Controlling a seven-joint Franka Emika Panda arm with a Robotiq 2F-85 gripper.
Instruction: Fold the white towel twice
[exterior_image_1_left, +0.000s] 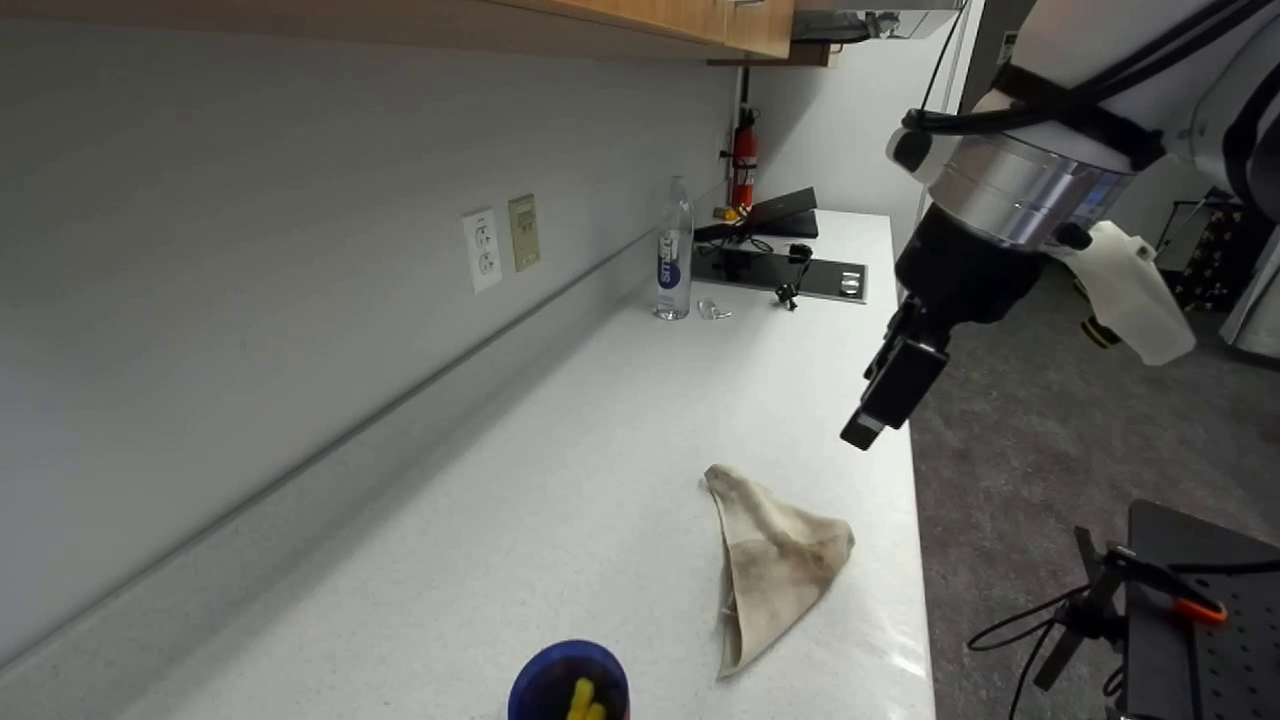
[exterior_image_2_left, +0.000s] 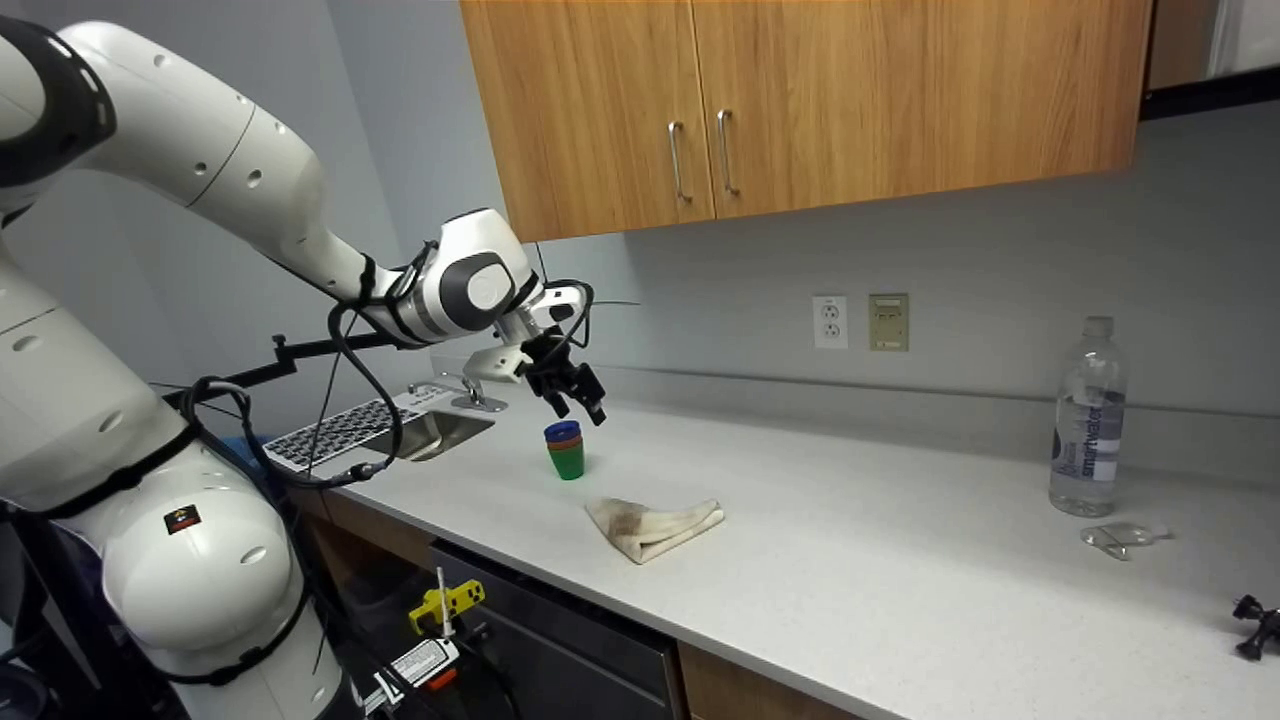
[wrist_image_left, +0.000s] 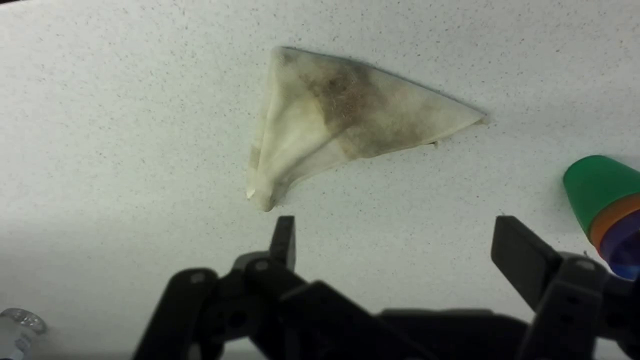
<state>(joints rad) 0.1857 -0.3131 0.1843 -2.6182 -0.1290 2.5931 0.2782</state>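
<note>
- A brown-stained white towel (wrist_image_left: 350, 110) is lying folded into a rough triangle on the pale tabletop (exterior_image_2_left: 850, 580), near an upright cup stack (exterior_image_2_left: 566, 456), its narrow tip pointing toward the stack.
- Above the tabletop and higher than the cup stack, the pincer (wrist_image_left: 395, 225) is hanging empty, its fingers (wrist_image_left: 520, 257) standing wide apart.
- Layered edges are showing on the towel's side away from the cup stack, suggesting at least one fold; whether a second is hiding underneath, the views are not settling.
- Should another fold be pending, the tip nearest the cup stack is probably offering the best hold: the pincer should be descending straight, skimming the tabletop, gathering every layer.
- From there, the tip should be travelling low, away from the cup stack, and settling flat along the broad end before release.
- A wide spread could be knocking the cup stack, so narrowing the fingers early would be helping.
</note>
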